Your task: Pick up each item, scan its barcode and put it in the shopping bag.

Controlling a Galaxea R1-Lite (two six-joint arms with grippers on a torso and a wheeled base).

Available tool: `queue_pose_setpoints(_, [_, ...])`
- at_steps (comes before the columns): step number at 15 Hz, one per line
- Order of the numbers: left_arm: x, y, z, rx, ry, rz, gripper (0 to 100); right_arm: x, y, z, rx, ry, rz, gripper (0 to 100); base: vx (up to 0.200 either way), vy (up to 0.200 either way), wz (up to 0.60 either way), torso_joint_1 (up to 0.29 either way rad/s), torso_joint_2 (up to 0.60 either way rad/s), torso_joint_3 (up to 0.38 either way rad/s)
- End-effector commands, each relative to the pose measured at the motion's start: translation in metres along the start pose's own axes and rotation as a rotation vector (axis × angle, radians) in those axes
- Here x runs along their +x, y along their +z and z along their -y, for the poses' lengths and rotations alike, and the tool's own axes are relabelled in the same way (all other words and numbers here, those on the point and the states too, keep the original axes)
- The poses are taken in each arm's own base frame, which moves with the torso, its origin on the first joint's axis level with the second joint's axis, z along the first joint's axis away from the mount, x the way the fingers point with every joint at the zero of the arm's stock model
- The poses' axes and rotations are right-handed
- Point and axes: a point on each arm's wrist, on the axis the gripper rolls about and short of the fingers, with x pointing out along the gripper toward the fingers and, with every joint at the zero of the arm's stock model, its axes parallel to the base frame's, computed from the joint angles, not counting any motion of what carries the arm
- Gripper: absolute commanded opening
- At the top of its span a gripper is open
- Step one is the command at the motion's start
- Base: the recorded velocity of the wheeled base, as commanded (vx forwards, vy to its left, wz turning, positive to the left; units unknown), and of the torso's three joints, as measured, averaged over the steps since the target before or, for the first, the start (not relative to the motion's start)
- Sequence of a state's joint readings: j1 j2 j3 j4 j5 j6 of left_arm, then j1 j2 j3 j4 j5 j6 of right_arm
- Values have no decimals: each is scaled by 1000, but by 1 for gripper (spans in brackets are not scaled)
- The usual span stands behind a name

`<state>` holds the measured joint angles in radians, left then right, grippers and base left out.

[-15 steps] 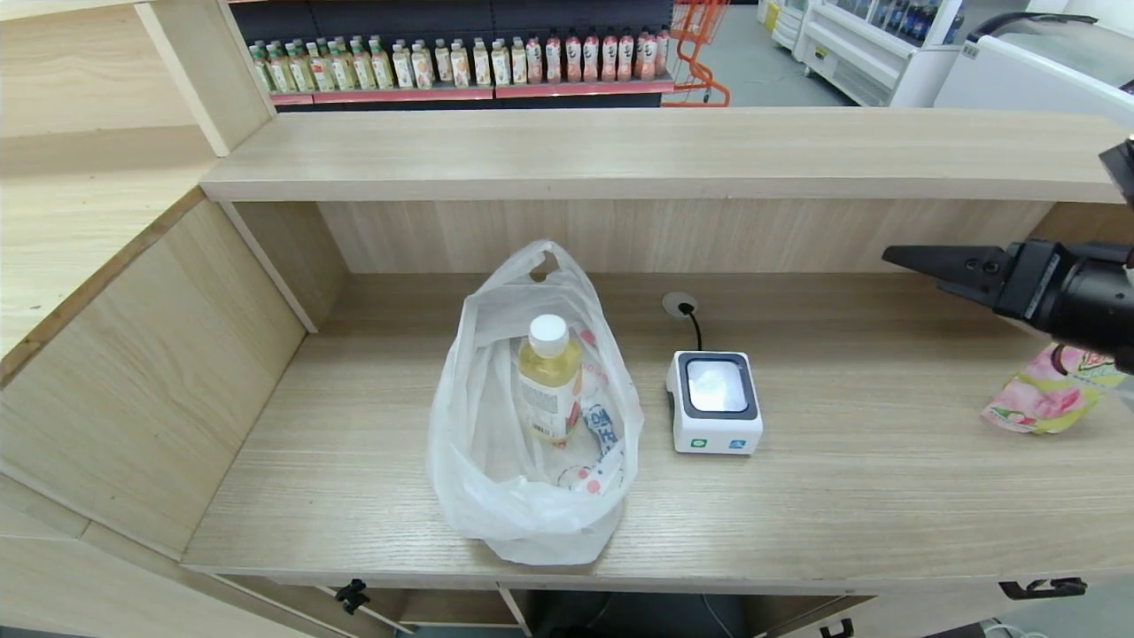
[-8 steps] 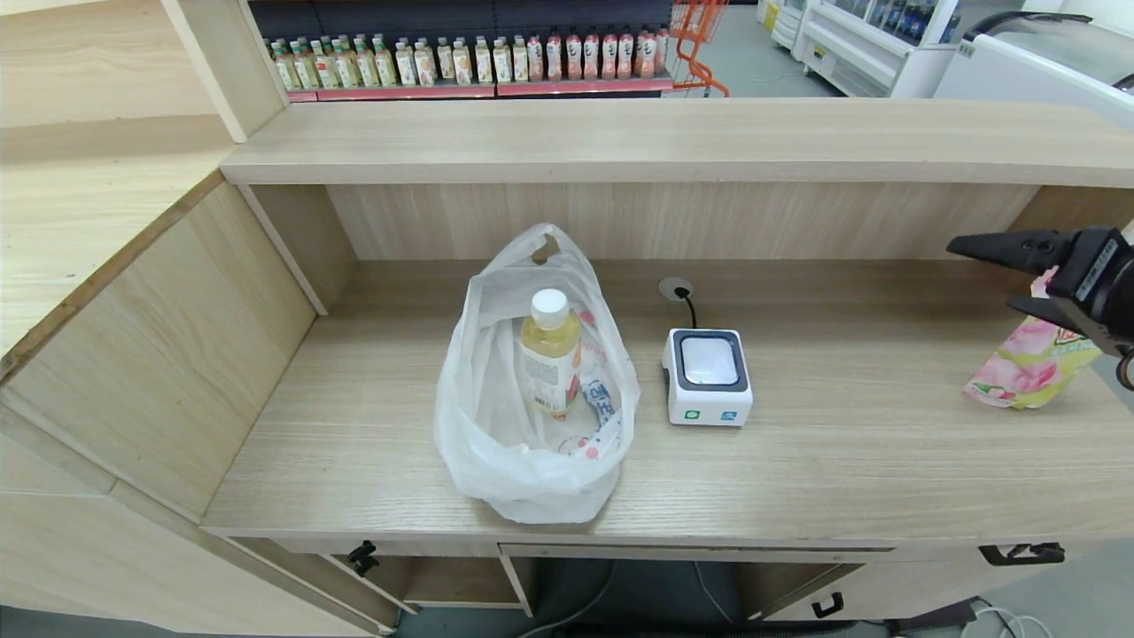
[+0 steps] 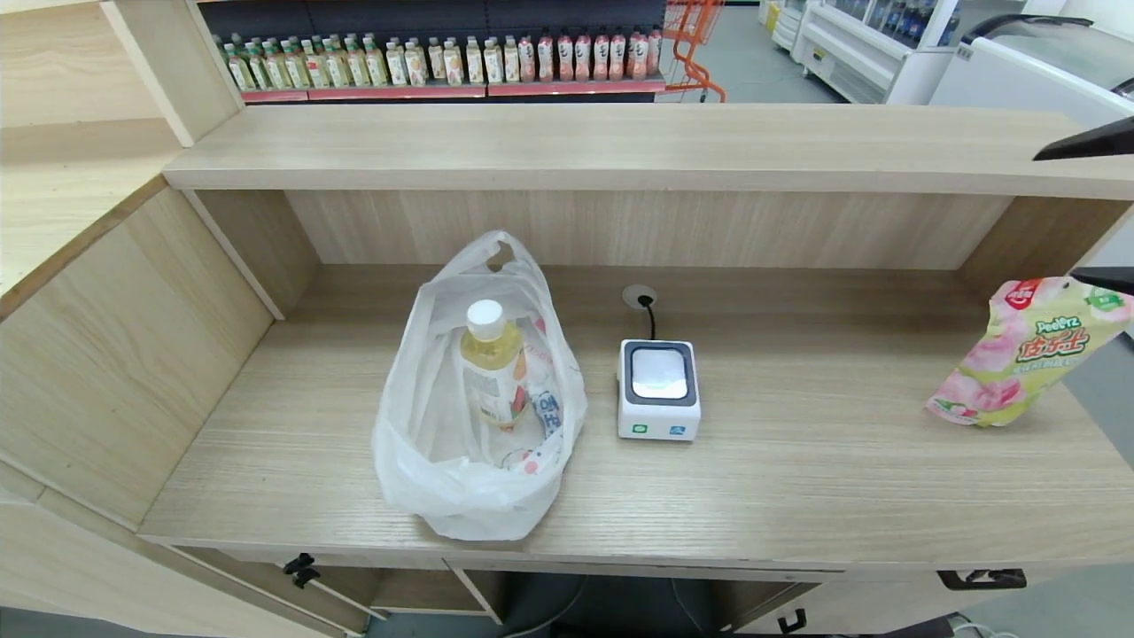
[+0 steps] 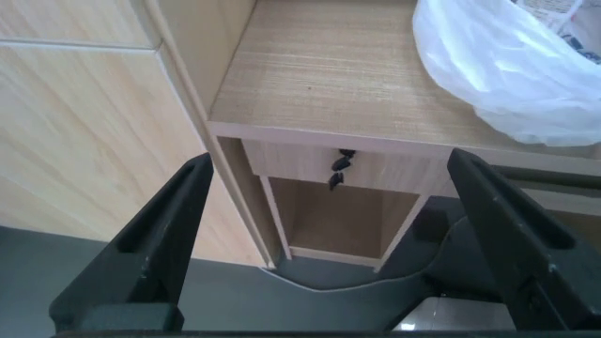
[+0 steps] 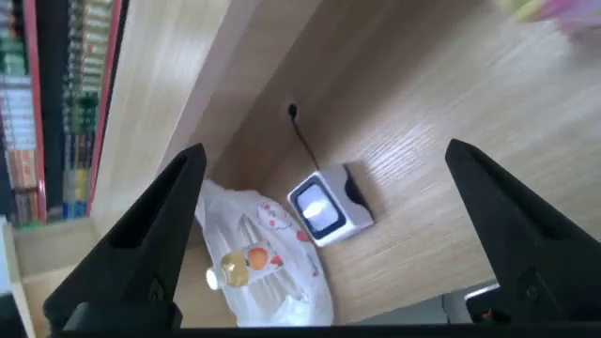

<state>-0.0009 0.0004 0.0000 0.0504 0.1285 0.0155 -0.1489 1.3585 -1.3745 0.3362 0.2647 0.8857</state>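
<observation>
A pink and green snack pouch (image 3: 1028,350) lies at the right end of the wooden counter (image 3: 797,478). My right gripper (image 3: 1054,217) hangs open above and just behind it, with nothing between its fingers. The white shopping bag (image 3: 416,443) stands open left of centre, holding a yellow drink bottle (image 3: 492,363) with a white cap. The white barcode scanner (image 3: 657,390) sits to the right of the bag. The right wrist view looks down between open fingers (image 5: 141,253) on the scanner (image 5: 329,207) and bag (image 5: 272,282). My left gripper (image 4: 331,164) is open, low before the counter's front edge, with the bag (image 4: 507,66) beyond it.
A raised ledge (image 3: 620,146) runs along the counter's back, and a wooden side panel (image 3: 115,346) closes its left end. The scanner's cable goes into a hole (image 3: 640,295) behind it. Open cubbies with black handles (image 4: 340,169) lie under the front edge.
The head camera has shifted. My right gripper has risen and drawn back to the view's right edge, still open, and the pouch it overlapped is now uncovered. Bag, bottle and scanner stay put.
</observation>
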Motion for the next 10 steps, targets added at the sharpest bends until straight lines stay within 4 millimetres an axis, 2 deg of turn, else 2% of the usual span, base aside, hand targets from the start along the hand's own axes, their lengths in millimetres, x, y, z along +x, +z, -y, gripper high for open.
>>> queue_pose_setpoints(1, [0,0,0,0,0,-1,100,6,21,10,80,-91,37,100,0,-200,0,2,7,-2])
queue_pose_setpoints(2, [0,0,0,0,1,0,100,7,23,16,96,-119,41,100,0,-200,0,7,12,-2])
queue_pose_setpoints(4, [0,0,0,1,0,0,100,12,33,39,180,-227,54,100,0,-200,0,5,0,0])
queue_pose_setpoints(7, [0,0,0,1,0,0,100,21,42,55,242,-289,63,100,0,-200,0,2,5,-1])
queue_pose_setpoints(10, [0,0,0,-5,1,0,100,31,44,62,295,-312,55,100,0,0,0,0,0,0])
